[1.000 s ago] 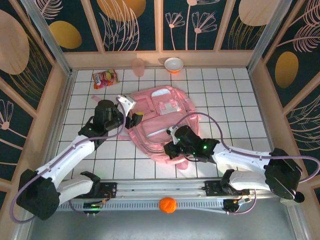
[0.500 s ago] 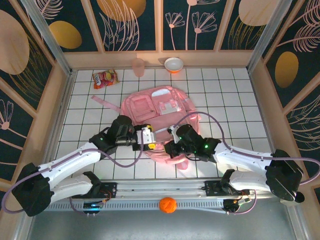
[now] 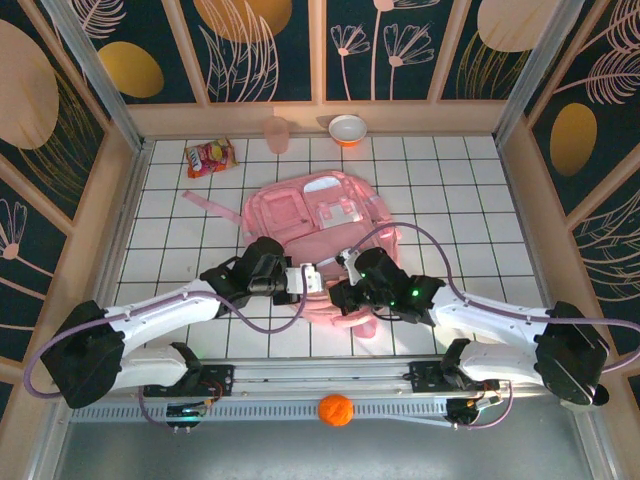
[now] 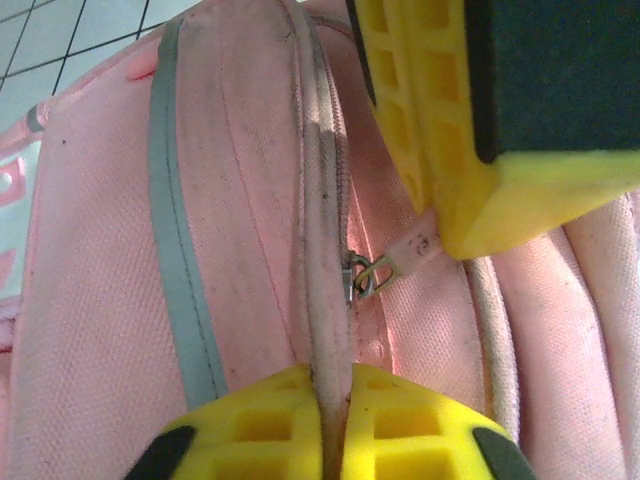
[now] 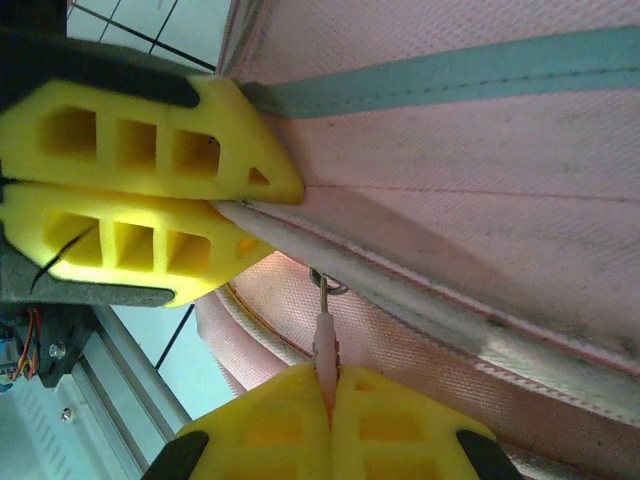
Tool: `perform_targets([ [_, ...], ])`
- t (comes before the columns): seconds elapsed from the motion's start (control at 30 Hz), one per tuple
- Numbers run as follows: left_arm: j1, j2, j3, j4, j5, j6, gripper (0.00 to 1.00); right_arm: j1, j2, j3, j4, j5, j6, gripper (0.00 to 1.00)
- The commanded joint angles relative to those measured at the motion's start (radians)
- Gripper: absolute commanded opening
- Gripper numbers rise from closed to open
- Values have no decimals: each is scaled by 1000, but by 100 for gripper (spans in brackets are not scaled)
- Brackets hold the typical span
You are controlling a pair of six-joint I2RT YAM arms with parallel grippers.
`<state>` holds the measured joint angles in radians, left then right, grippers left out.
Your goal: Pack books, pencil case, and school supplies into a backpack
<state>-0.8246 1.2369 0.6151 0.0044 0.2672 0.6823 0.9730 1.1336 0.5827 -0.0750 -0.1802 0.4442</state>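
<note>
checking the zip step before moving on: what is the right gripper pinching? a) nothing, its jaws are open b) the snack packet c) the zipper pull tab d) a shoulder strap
c: in the right wrist view the right gripper is shut on the pink zipper pull tab of the backpack.

Backpack (image 3: 320, 210) interior out of sight

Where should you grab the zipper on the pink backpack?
Grip the small flat pink pull tab hanging from the metal zipper slider on the soft pink backpack. It sticks out sideways from the seam, so come in from its free end and pinch its two flat faces, as the right gripper does.
</note>
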Motion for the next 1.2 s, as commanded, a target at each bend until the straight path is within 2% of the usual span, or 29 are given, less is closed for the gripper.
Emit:
perform_targets([
  [0.0, 4, -22, 12, 27, 90, -74, 0, -7, -19, -10, 51, 30, -9, 0],
  [0.17, 5, -31, 8, 59, 157, -155, 0, -5, -17, -29, 69, 36, 5, 8],
  [0.57, 4, -54, 11, 87, 184, -196, 0, -6, 17, -1, 59, 105, -4, 19],
  [0.67, 4, -60, 2, 103, 178, -209, 0, -4, 15, 0, 70, 96, -7, 16],
  [0.77, 5, -72, -12, 104, 124, -214, 0, -7, -1, 13, 17, 119, -10, 1],
  [0.8, 6, -79, -23, 108, 101, -214, 0, -8, -9, 18, -10, 132, -11, 0],
  [0.9, 20, -112, -65, 111, 41, -207, 0, -38, -58, 20, -99, 153, -15, 0],
  [1.1, 119, -204, -126, 52, 31, -202, 0, -174, -182, -23, -180, 84, -38, 0],
  [1.17, 137, -237, -147, 43, 20, -200, 0, -192, -198, -26, -180, 63, -47, 0],
])
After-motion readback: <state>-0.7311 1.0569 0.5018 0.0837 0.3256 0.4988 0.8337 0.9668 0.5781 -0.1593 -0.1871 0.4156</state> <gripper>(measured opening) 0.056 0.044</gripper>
